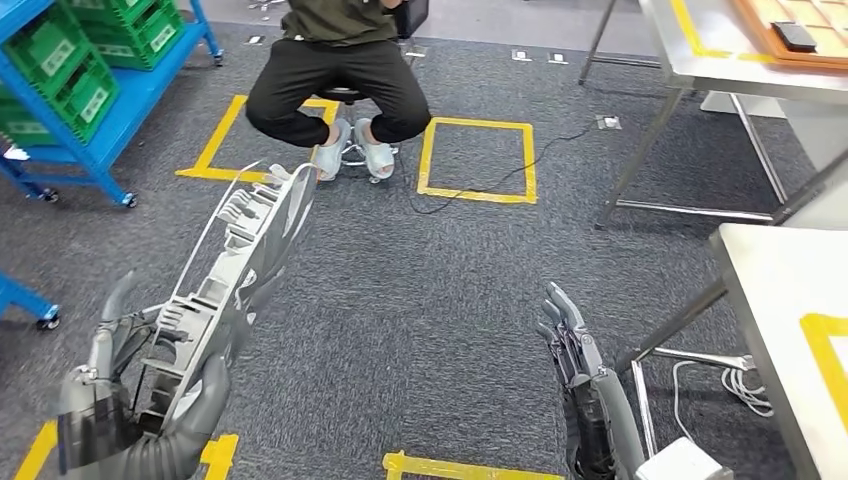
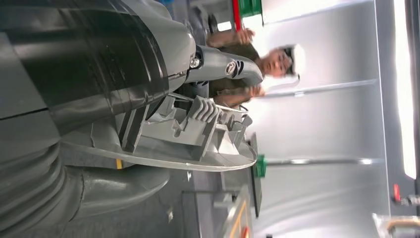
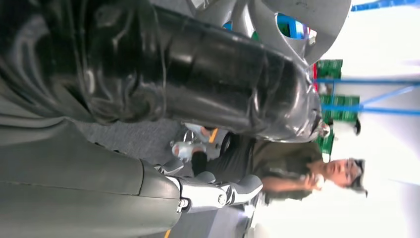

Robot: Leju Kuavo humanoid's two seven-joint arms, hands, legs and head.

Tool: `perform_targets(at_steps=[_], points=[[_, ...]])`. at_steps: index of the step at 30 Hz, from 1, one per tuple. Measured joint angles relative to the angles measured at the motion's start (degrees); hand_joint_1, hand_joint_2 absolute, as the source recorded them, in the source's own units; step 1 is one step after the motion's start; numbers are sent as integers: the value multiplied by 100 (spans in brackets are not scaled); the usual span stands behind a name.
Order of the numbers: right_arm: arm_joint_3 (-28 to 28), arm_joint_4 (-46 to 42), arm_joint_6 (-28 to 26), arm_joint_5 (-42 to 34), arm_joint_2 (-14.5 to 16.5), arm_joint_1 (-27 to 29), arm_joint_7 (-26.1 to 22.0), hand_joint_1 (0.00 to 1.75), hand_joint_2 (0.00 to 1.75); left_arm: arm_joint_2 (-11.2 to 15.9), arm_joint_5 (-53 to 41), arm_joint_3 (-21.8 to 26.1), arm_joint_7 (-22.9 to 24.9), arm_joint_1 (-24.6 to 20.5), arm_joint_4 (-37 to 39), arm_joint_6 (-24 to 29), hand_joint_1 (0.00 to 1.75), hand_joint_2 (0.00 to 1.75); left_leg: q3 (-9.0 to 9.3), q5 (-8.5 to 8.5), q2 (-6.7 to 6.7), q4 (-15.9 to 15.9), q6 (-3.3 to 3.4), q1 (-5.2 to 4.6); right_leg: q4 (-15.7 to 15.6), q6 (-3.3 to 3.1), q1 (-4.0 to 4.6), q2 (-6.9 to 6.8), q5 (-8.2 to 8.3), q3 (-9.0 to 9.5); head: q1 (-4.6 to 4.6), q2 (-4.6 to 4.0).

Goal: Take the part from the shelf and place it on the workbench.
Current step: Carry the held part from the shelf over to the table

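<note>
Two hands over grey carpet [image 1: 420, 300]: left hand [image 1: 130, 400] grips the part [image 1: 240, 270], right hand [image 1: 570, 345] empty, fingers apart.

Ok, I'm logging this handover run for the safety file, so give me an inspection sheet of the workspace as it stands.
Surface: workbench at the right edge, pale top with yellow tape; no part on it yet.
Job's things: long grey ribbed plastic part, carried over the carpet.
Clutter: a dark object on an orange tray on the far steel table.
Hands: left hand grips the part's lower end; right hand holds nothing, fingers straight.
Cables: black cable across the floor by the yellow square; white cable coil under the workbench.
Surroundings: seated person ahead; blue shelf with green bins; grey carpet with yellow tape marks.
</note>
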Motion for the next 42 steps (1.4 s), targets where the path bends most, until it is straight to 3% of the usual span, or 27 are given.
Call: perform_targets(at_steps=[2,4,5,6,7,9,11,12,13,14,16,18,20,21,23,25,26,27,29,31,33,35,36,38,39,41,42], points=[[-1,2,7,1,-1,-5,1,0,0,21,0,-19,8,-19,-1,0,175,175,-240,-287,-426,551,-53,49,-57,-12,-40,152,39,23,-65,0],[1,5,11,0,-2,-8,2,0,0,39,3,-33,11,-25,-1,0,175,175,-605,-544,-584,1280,-101,97,-49,-15,-57,324,51,2,-130,0],[1,5,13,0,-2,-7,2,0,0,45,5,-40,14,-24,1,0,175,175,-708,-544,-600,1456,-121,119,-38,-8,-66,415,53,-7,-148,0],[2,5,14,0,-2,-7,2,0,0,50,8,-49,16,-23,1,0,175,175,-709,-438,-610,1417,-140,143,-19,5,-82,510,51,-13,-164,0],[1,5,14,0,-2,-6,2,0,0,56,10,-60,17,-24,1,0,175,175,-606,-246,-642,1168,-160,171,7,26,-104,602,42,-18,-176,0],[1,5,15,1,-2,-5,2,0,0,72,11,-76,20,-31,2,0,175,175,-286,88,-915,459,-212,241,94,100,-142,775,8,-52,-207,0],[1,4,16,2,-2,-9,2,0,0,84,10,-94,17,-47,-4,0,175,175,-99,139,-1186,85,-204,278,189,191,-170,928,-1,-145,-228,0],[0,3,15,4,-1,-10,2,0,0,88,5,-102,16,-55,-8,0,175,175,-79,108,-1211,67,-174,268,203,239,-182,1005,17,-196,-224,0],[0,2,14,5,-2,-10,2,0,0,88,-6,-111,16,-60,-13,0,175,175,-70,112,-1145,57,-130,268,211,278,-197,1080,39,-242,-212,0],[0,2,11,8,-4,-5,1,0,0,90,-25,-118,19,-63,-14,-1,175,175,-70,124,-1067,55,-95,265,220,310,-196,1052,49,-295,-190,0],[-1,1,6,11,-9,3,0,0,0,91,-80,-130,25,-69,-23,-2,175,175,-71,144,-894,36,-25,256,506,338,-157,716,-108,-489,-104,0],[-1,2,2,12,-10,6,-1,0,0,94,-125,-144,29,-70,-37,-4,175,175,-74,138,-711,34,31,203,1173,338,-134,332,-429,-814,-10,0],[-1,3,-3,13,-10,10,-1,0,0,97,-142,-157,38,-71,-43,-4,175,175,-73,118,-519,35,70,150,1748,314,-134,247,-611,-1063,25,0],[-1,3,-6,13,-10,12,-1,0,0,98,-145,-162,45,-71,-44,-4,175,175,-71,108,-423,36,84,127,1802,287,-125,235,-582,-1072,39,0],[-1,3,-14,17,-10,19,-1,0,0,98,-148,-170,74,-72,-45,-5,175,175,-58,86,-268,35,100,94,1269,196,-76,156,-297,-768,64,0],[-1,1,-25,27,-10,20,-1,0,0,99,-160,-179,117,-73,-48,-9,175,175,-44,60,-131,34,89,64,565,76,41,-135,-107,-368,71,0],[-1,0,-33,32,-10,21,-1,0,0,100,-168,-185,137,-73,-49,-10,175,175,-42,49,-65,32,75,56,374,32,92,-235,-83,-255,71,0],[-1,-1,-41,37,-10,21,-1,0,0,102,-177,-192,154,-73,-49,-11,175,175,-40,41,6,28,58,50,287,3,129,-274,-94,-208,70,0],[-1,-5,-50,45,-10,42,-1,0,0,108,-187,-201,180,-80,-51,-13,175,175,-29,11,99,19,22,52,208,-22,112,-121,-49,-172,75,0],[-1,-11,-52,55,-10,56,-3,0,0,119,-196,-210,197,-86,-62,-13,175,175,-79,-118,-150,202,-22,71,85,-38,58,22,1,-90,55,0],[-1,-12,-61,62,-10,53,-2,0,0,133,-208,-220,209,-82,-75,-11,175,175,-342,-398,-508,809,-66,105,33,-49,18,161,16,-43,-11,0],[-1,-10,-69,66,-10,60,2,0,0,141,-214,-227,220,-72,-80,-9,175,175,-666,-589,-601,1417,-112,145,41,-53,-3,322,10,-44,-64,0],[-1,-10,-71,68,-10,66,3,0,0,143,-214,-231,224,-67,-80,-8,175,175,-718,-538,-610,1469,-136,173,55,-43,-17,413,5,-44,-75,0],[-1,-10,-74,70,-10,75,4,0,0,147,-215,-239,227,-67,-80,-7,175,175,-533,-183,-685,1004,-191,244,123,11,-64,601,-26,-50,-88,0],[-1,-10,-75,70,-10,77,4,0,0,150,-215,-244,227,-70,-79,-6,175,175,-383,-45,-832,682,-228,283,175,56,-87,684,-53,-66,-106,0],[-1,-12,-80,73,-10,76,6,0,0,154,-219,-256,226,-68,-90,-5,175,175,-169,49,-1096,262,-237,330,302,152,-118,843,-87,-150,-138,0],[-1,-14,-84,75,-10,77,7,0,0,157,-220,-261,226,-68,-95,-4,175,175,-140,11,-1154,223,-213,322,326,197,-133,915,-78,-197,-141,0]])
